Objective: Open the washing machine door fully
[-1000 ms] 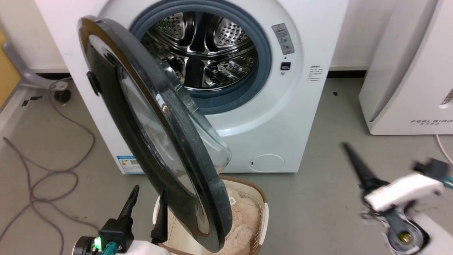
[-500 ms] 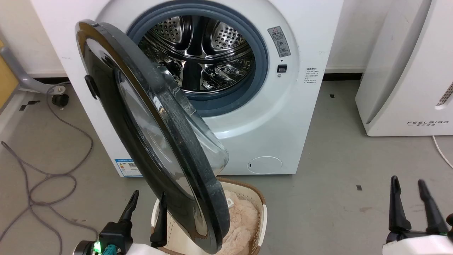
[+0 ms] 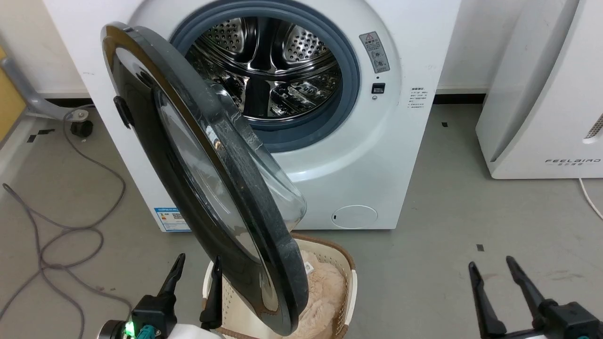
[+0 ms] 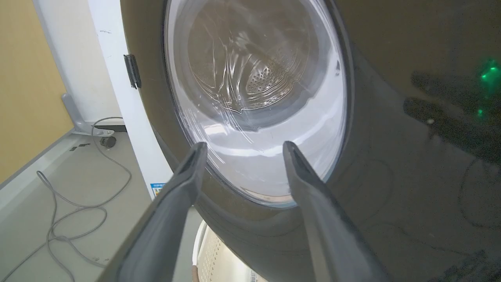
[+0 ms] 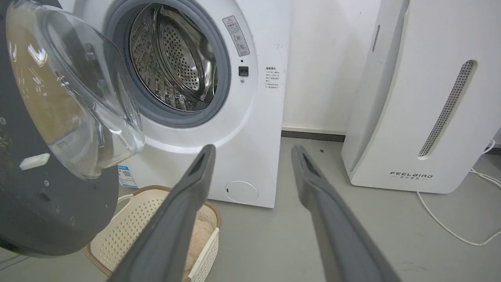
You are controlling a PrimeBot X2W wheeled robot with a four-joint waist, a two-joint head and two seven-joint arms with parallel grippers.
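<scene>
Risk 1: the washing machine door (image 3: 207, 188) stands roughly half open, edge-on in the head view. Its hinge side is at 11 o'clock and its free edge hangs at 6 o'clock over a laundry basket (image 3: 349, 266). The left claw (image 3: 199, 258) sits at 7 o'clock on the glossy outer face, on the side the door must swing toward. If the arm stays put, I judge the door would jam against it or drive it sideways.

Risk 2: the outer face is slick with a glass centre. In the left wrist view the fingers (image 4: 184, 184) are spread wide and empty, framing the window's lower rim. Contact cannot be confirmed. A hooked pull here would likely slide off.

Risk 3: a door let go early may drift back toward the washing machine (image 3: 358, 179).

Position: the door lies at 1 o'clock from the left claw, just beside it. From the right claw (image 3: 490, 262), also wide and empty at 5 o'clock, the door lies at 10 o'clock, well apart.
</scene>
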